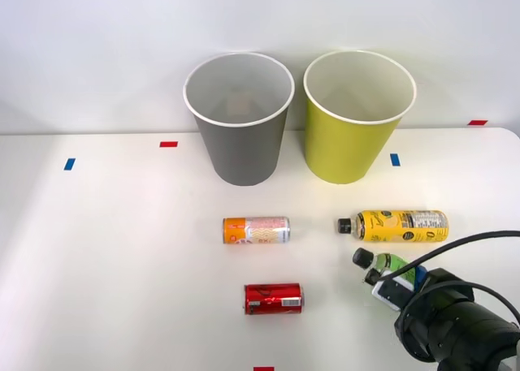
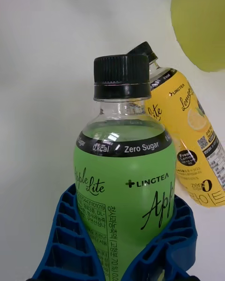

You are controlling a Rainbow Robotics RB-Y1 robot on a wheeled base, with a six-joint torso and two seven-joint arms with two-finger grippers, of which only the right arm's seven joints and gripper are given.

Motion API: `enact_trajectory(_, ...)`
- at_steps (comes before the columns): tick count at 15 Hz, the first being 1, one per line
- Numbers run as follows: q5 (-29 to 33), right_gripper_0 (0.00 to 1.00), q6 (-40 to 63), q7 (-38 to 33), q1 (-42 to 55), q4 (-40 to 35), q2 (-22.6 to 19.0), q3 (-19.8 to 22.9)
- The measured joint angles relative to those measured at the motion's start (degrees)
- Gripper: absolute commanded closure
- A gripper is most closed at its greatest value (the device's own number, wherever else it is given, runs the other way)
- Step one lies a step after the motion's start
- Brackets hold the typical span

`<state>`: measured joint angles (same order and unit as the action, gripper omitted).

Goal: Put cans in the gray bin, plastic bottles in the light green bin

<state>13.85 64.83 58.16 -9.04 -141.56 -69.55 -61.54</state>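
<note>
The blue ribbed jaws of the right gripper [image 2: 123,243] pinch the bright green black-capped plastic bottle [image 2: 124,187] around its labelled body, which looks full, so probably heavy, smooth and slippery.

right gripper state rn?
Right gripper: shut on the green bottle, blue fingers against both its sides.

The green bottle [image 2: 124,187] carries a black band reading "0 kcal" and "Zero Sugar"; its green label reads "LINGTEA" beside a plus sign and "Apple Lite" in script, with a number ending "4431101019" in the small print. The yellow bottle [image 2: 187,145] reads "LINGTEA", "Lemon", "Fresh Lemon" in a dark round badge, and "zero".
</note>
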Motion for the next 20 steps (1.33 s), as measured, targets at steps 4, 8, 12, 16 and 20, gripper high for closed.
enact_trajectory(4,0.09,1.0,-11.07,-0.08,15.69,-1.85,4.59,18.91)
enact_trajectory(8,1.09,1.0,-19.25,-0.36,29.4,-5.07,10.44,33.25)
enact_trajectory(12,1.22,1.0,-29.11,-4.07,34.52,-6.59,17.07,43.02)
enact_trajectory(16,1.17,1.0,-38.16,-12.71,34.79,-6.68,21.87,49.89)
enact_trajectory(20,1.12,1.0,-44.1,-20.96,32.94,-6.63,24.1,54.24)
